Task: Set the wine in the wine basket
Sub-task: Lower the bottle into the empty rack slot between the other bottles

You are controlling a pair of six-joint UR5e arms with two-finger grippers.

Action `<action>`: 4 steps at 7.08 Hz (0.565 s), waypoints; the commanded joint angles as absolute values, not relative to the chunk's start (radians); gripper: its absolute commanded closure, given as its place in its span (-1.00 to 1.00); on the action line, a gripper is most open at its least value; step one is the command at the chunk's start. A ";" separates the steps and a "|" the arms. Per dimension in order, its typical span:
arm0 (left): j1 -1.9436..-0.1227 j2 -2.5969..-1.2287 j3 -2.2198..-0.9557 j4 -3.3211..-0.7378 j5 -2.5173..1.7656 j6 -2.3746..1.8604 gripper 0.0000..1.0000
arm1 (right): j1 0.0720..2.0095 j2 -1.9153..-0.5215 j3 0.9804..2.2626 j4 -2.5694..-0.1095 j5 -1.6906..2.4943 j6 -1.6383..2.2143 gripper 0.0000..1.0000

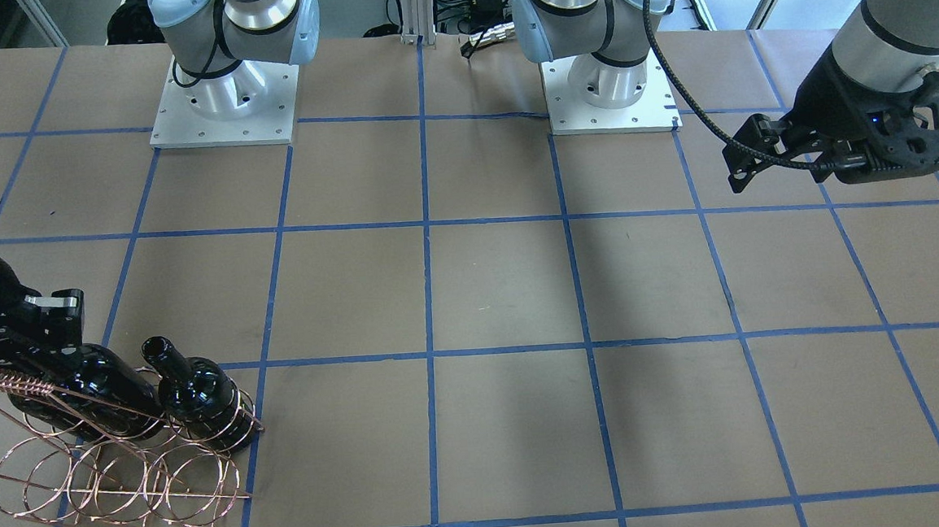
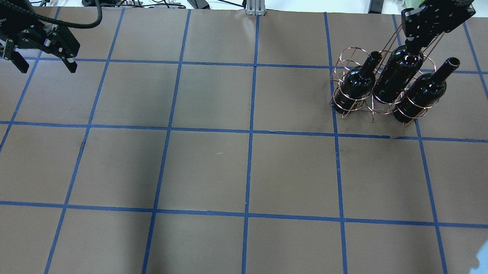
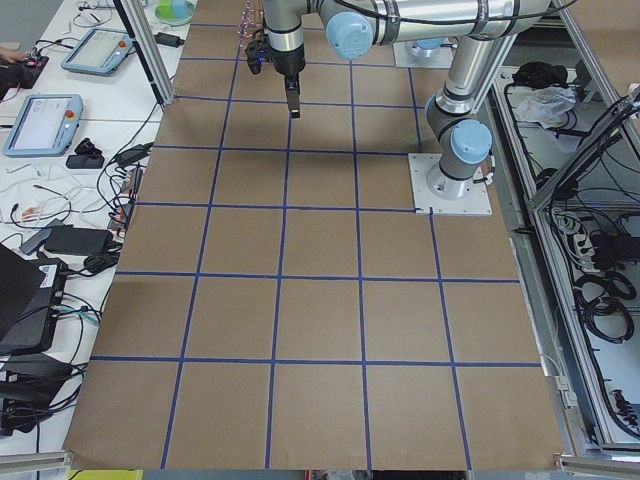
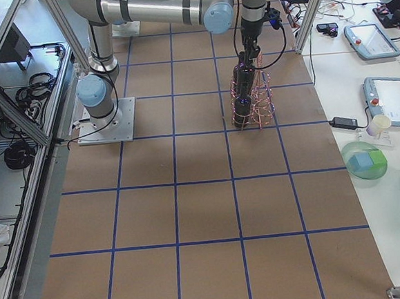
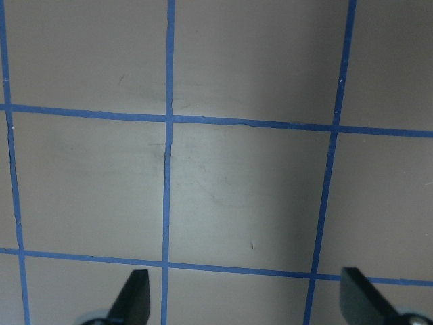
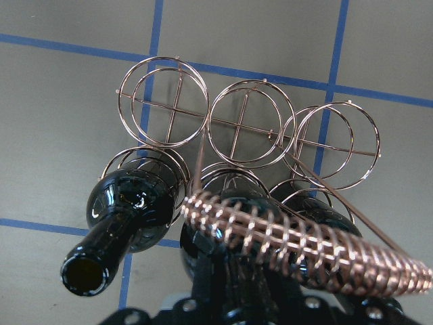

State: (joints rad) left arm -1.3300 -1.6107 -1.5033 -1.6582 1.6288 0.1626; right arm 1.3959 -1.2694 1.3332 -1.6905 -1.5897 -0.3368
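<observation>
3 rings (image 6: 237,124) open, wine (image 2: 399,77) in wine basket (image 6: 304,240)

Black wine bottle (image 2: 398,77), upright, middle ring of copper wire basket (image 6: 304,240)

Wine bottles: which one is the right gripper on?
The middle bottle; its neck is inside the right gripper, while the necks of both outer bottles stand free.

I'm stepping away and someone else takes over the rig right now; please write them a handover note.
Left gripper: open, empty, above the table.
Right gripper: shut on the neck of the middle wine bottle, which stands in the wine basket's row nearer the robot.
A second bottle and a third bottle flank it, each in a ring.
Done: three bottles in. Left: release, lift clear.
</observation>
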 commanded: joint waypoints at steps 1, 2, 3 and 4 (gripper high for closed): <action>-1.335 -1.603 -1.502 -1.658 1.623 0.155 -1.00 | 1.394 -1.258 1.370 -1.719 -1.591 -0.362 0.60; -1.354 -1.603 -1.502 -1.658 1.620 0.129 -1.00 | 1.390 -1.256 1.393 -1.726 -1.591 -0.365 0.52; -1.362 -1.588 -1.497 -1.658 1.608 0.120 -1.00 | 1.376 -1.258 1.397 -1.729 -1.591 -0.380 0.37; -1.364 -1.571 -1.497 -1.658 1.570 0.091 -1.00 | 1.376 -1.259 1.399 -1.724 -1.589 -0.371 -0.39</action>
State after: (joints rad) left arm -1.3578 -1.5883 -1.4987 -1.6582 1.6018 0.1179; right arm 1.3809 -1.2583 1.3930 -1.7250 -1.5904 -0.3724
